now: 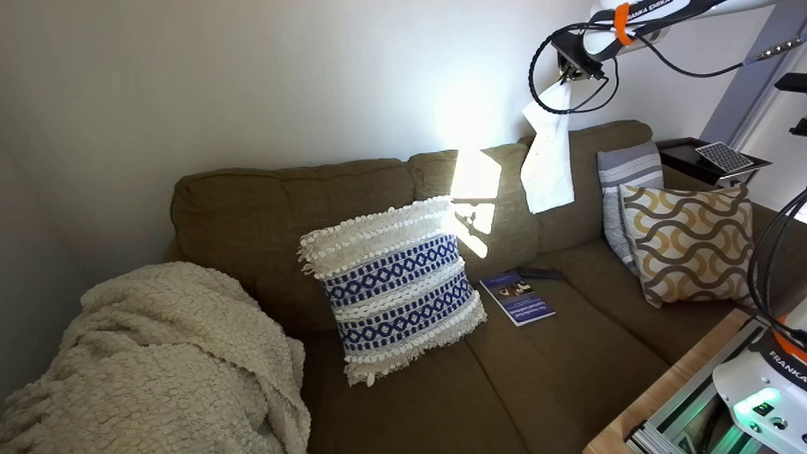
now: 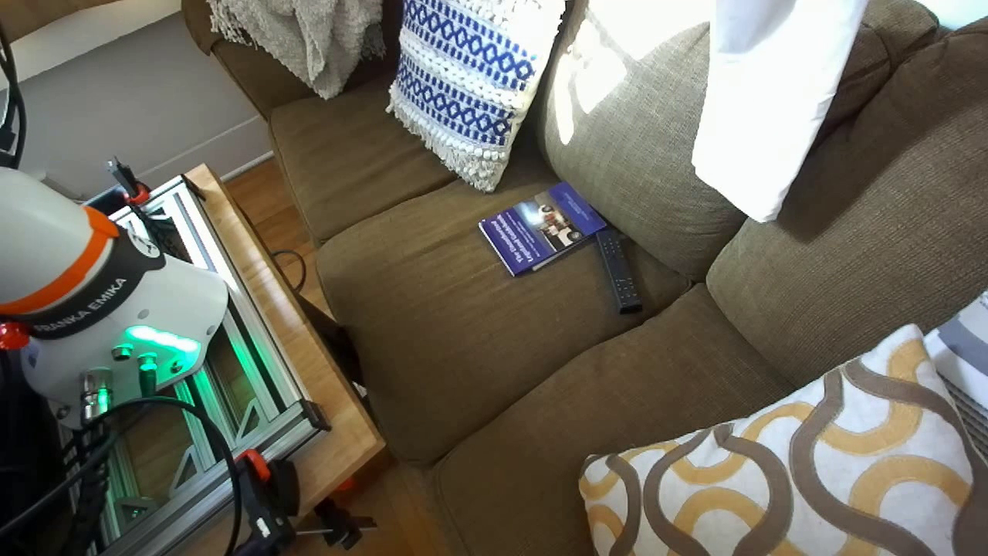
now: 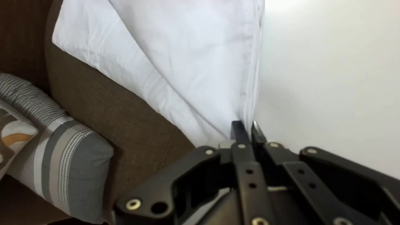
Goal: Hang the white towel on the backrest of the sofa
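One white towel (image 3: 187, 62), pinched by its upper end in the gripper (image 3: 246, 129), with jaws nearly together on thin cloth, the towel across the upper middle of the wrist view. Hanging at upper right in an exterior view, in front of the backrest of the sofa (image 1: 378, 183)! Touching it or just clear of it? Cannot tell. Down at lower left there, a heaped cream blanket (image 1: 170, 359); mid-frame, a blue-and-white fringed pillow (image 1: 397, 293), tilted, with a purple book (image 1: 516, 297) near its right edge; over at far right, a wavy-patterned cushion (image 1: 690, 243).
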